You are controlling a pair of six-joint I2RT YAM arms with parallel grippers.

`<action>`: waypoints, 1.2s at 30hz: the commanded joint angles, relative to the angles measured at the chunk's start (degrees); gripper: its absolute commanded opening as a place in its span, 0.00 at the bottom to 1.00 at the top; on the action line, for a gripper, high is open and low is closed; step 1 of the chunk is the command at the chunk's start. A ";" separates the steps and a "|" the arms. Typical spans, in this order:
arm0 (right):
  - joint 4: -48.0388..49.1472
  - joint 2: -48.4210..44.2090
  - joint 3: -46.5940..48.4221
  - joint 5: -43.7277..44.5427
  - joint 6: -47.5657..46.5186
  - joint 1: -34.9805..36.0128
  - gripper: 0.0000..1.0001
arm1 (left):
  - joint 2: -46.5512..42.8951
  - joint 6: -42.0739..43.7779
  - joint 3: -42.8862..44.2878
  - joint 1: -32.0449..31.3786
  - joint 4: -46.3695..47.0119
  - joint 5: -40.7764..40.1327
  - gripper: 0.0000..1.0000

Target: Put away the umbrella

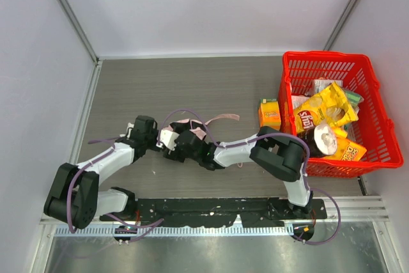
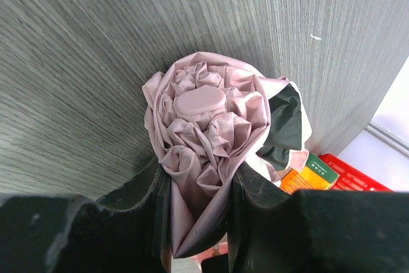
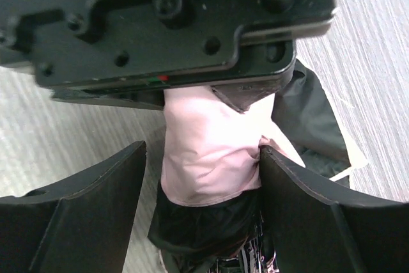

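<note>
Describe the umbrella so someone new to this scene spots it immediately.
On the grey table, left of the red basket, find where the left gripper and right gripper meet. The umbrella is the bunched bundle between them, the only pale pink thing in view.

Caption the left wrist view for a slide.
Left tool clamps the bunched pink umbrella, seen end-on against the grey table; red basket corner at lower right.

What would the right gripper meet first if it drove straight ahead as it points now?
The umbrella, sitting between the open fingers of the right gripper; close behind it, the left gripper, though depth is unclear.
</note>
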 commanded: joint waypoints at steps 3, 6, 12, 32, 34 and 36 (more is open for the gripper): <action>1.39 6.51 -1.51 14.23 -1.86 -0.37 0.70 | 0.35 1.66 -0.81 0.77 -15.08 -0.92 0.00; -0.19 8.01 -1.60 17.92 -1.16 -0.90 0.56 | 0.26 1.48 -0.54 0.77 -15.87 -0.13 0.00; -6.35 7.67 -2.74 13.46 1.12 -0.90 0.07 | -0.97 1.04 -1.60 0.86 -14.21 -0.12 0.00; -27.24 9.92 4.88 -44.86 17.46 -14.25 0.01 | -35.23 12.91 -16.79 2.17 2.13 -8.93 1.00; -28.94 12.92 7.18 -49.89 20.36 -16.27 0.01 | -38.05 12.39 -19.16 2.17 5.20 -6.47 1.00; -28.86 15.82 9.11 -54.64 26.32 -17.85 0.01 | -39.73 11.94 -20.93 2.09 7.84 -3.74 1.00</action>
